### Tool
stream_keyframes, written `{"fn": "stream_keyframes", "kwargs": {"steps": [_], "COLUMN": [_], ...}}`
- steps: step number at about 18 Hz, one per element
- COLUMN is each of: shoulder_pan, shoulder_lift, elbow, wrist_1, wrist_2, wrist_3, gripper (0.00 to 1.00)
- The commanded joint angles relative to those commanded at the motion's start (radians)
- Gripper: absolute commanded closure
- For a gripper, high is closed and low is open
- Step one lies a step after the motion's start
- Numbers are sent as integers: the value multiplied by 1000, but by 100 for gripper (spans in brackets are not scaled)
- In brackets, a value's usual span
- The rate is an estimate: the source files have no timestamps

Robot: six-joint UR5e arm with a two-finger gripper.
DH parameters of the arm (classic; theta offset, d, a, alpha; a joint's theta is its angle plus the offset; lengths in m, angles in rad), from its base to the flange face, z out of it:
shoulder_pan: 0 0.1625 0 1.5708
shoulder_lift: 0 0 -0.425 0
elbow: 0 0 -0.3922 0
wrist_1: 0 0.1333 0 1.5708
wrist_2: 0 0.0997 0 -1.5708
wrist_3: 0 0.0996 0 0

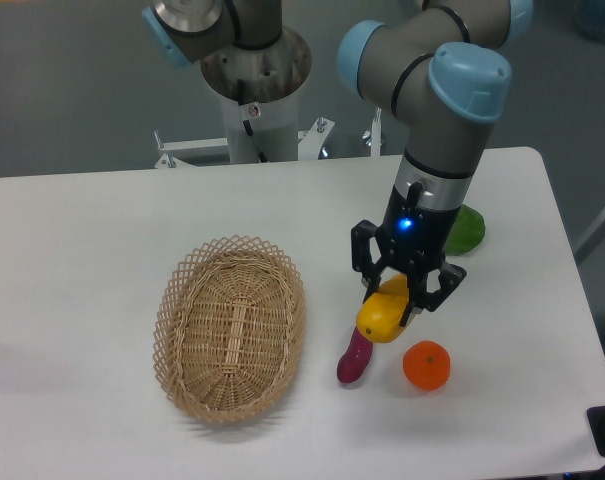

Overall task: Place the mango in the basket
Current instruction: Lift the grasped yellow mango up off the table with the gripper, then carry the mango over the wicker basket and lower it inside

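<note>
1. Jaws clamped around the mango [384, 314], gripper [400, 297] holding it well above the white bench [82, 260], right of the basket [231, 328].
2. Purple eggplant piece [355, 358] and orange [426, 365] lie beneath; a green fruit [468, 230] sits behind the arm.
3. No readable writing anywhere; grey wall behind.
</note>
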Motion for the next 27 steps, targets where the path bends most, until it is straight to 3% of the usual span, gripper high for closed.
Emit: {"fn": "stream_keyframes", "kwargs": {"steps": [5, 9, 12, 14, 17, 20, 25, 27], "shoulder_pan": [2, -9, -61, -115, -236, -322, -454, -495], "shoulder_lift": [20, 87, 113, 126, 114, 84, -9, -44], "elbow": [-23, -83, -112, -127, -136, -149, -160, -164], "wrist_1": [-2, 8, 18, 20, 21, 47, 159, 175], "wrist_2": [2, 11, 17, 98, 225, 273, 423, 469], "wrist_3": [0, -96, -205, -253, -337, -457, -603, -611], "gripper": [55, 55, 55, 55, 55, 56, 56, 56]}}
